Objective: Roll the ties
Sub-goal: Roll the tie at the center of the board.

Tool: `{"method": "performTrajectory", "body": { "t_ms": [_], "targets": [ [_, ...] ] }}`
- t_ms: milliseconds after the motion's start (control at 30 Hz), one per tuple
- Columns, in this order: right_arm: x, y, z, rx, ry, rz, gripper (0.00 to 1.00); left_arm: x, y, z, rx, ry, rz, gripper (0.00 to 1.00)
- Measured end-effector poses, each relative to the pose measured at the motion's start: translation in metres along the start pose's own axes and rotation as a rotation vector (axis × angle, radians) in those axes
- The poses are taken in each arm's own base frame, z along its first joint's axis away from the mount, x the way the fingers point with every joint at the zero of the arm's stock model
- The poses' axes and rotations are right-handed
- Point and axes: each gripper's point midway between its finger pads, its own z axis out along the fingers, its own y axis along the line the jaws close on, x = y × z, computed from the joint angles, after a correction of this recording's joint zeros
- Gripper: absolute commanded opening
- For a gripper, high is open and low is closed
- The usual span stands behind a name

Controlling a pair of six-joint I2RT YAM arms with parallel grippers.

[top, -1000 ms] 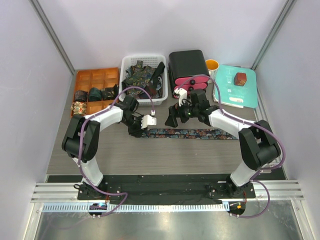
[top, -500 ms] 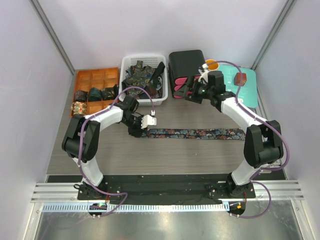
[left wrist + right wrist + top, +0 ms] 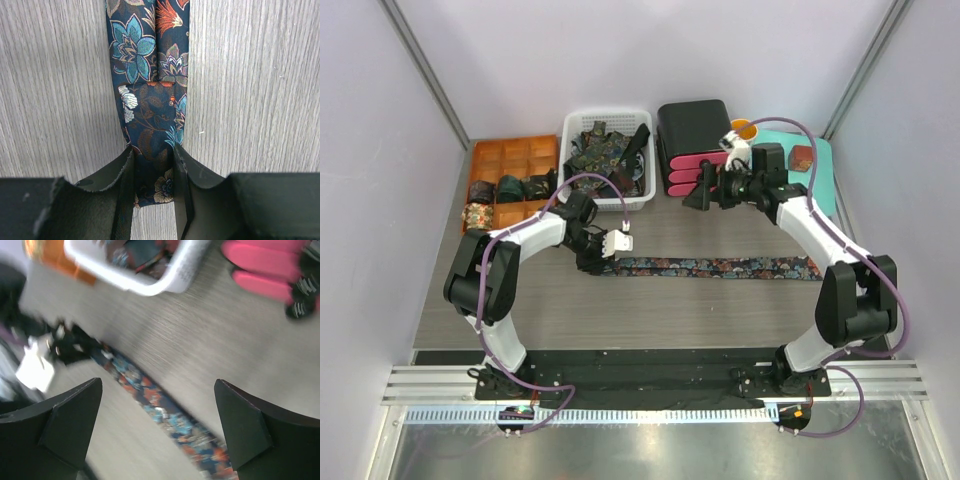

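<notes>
tie (image 3: 710, 267): lay flat in front of white basket (image 3: 605, 113), long axis running off to the right
left gripper (image 3: 154, 165): was clamped on tie's basket-side end (nearer arm)
right gripper (image 3: 700, 187): jaws stood wide apart, empty, right of basket

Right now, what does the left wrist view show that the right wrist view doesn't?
Left wrist only: the end of the dark floral-print fabric necktie pinched between the left jaws, its flower pattern sharp. Right wrist only: the white plastic basket, the pink rounded slabs, a corner of the orange tray, and the right jaws wide open on nothing; that picture is blurred. Both: that necktie lying on the grey wood-grain table.
</notes>
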Motion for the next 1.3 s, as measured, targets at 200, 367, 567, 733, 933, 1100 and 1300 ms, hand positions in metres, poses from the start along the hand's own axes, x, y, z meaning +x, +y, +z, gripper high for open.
{"method": "performTrajectory", "body": {
  "t_ms": [200, 367, 567, 733, 933, 1100, 1300],
  "targets": [
    [0.047, 0.036, 0.022, -0.153, 0.077, -0.62, 1.0, 0.0, 0.0, 0.0, 0.0, 0.0, 0.0, 0.33],
    [0.126, 0.044, 0.055, -0.315, 0.238, -0.868, 1.0, 0.0, 0.0, 0.0, 0.0, 0.0, 0.0, 0.33],
    [0.163, 0.028, 0.075, -0.384, 0.323, -1.012, 1.0, 0.001, -0.001, 0.0, -0.001, -0.001, 0.002, 0.33],
    [0.18, 0.016, 0.084, -0.413, 0.369, -1.103, 0.95, 0.001, -0.001, 0.0, -0.001, -0.001, 0.003, 0.33],
    [0.194, 0.015, 0.089, -0.448, 0.425, -1.167, 0.72, 0.001, -0.001, 0.0, -0.002, -0.002, 0.003, 0.33],
    [0.19, 0.017, 0.099, -0.454, 0.429, -1.205, 0.48, 0.002, 0.0, -0.001, -0.002, -0.006, -0.004, 0.32],
    [0.187, 0.014, 0.101, -0.445, 0.43, -1.248, 0.3, 0.006, 0.002, -0.004, -0.006, -0.019, -0.022, 0.31]
  ]
}}
